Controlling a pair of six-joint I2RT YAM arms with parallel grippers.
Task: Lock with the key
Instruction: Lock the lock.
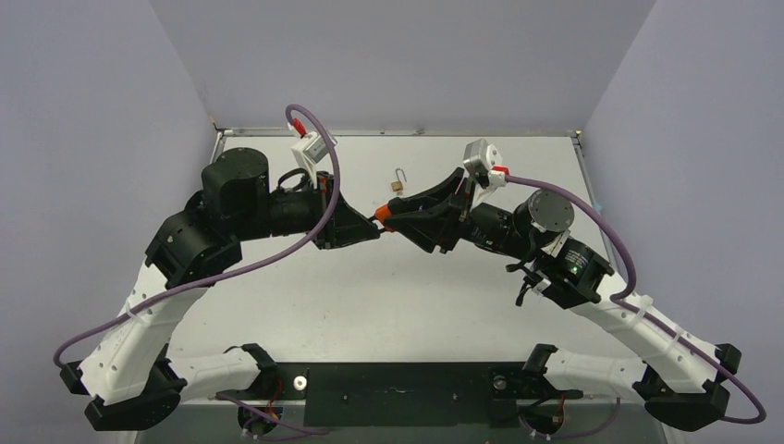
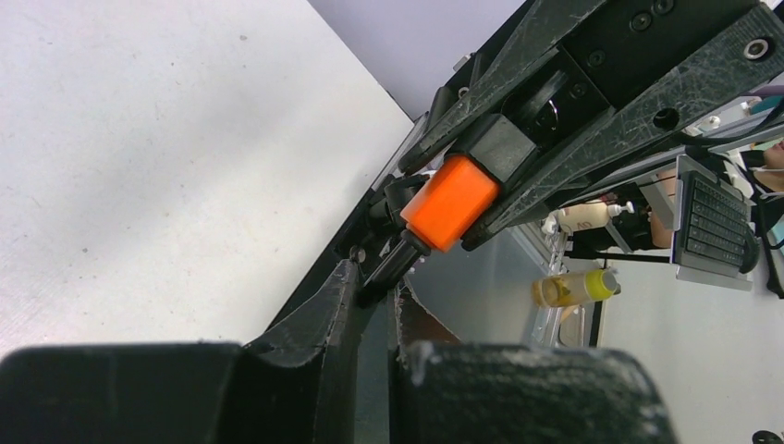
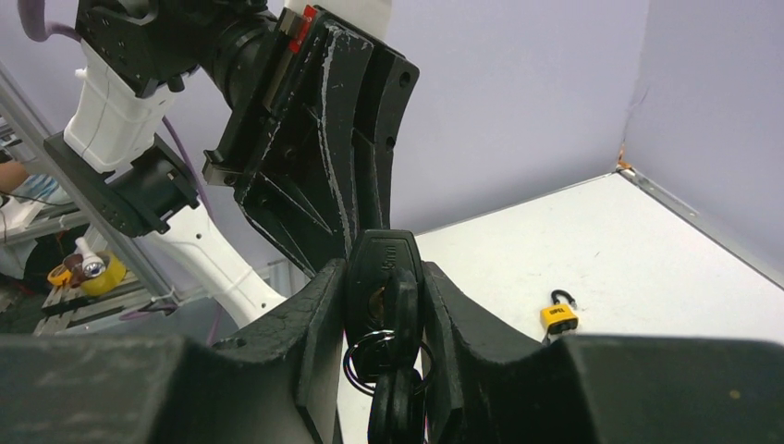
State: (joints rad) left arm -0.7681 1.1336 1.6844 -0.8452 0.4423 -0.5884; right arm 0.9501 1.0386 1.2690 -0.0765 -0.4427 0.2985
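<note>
Black plastic caps the head of the key (image 3: 382,262), which is clamped flat between the two fingers of the right gripper (image 1: 392,216); these stand partly apart, only as wide as the head is thick. A steel key ring (image 3: 356,363) and a second dark key (image 3: 393,412) hang loose beneath it. In the top view the key's long axis runs roughly along the 9-to-3 o'clock line, head toward 3 and narrow end toward 9, held in the air above the middle of the white table (image 1: 370,305). That narrow end goes into an orange padlock, and the left gripper's fingers are pinched almost together on its thin dark shackle below the orange block (image 2: 450,201); the block sits between the right gripper's fingers. The two arms thus meet tip to tip. The brass padlock (image 1: 398,183) lies on the table at about 12 o'clock from that meeting point, near but apart from both grippers, its shackle pointing toward 12 o'clock and the far wall.
</note>
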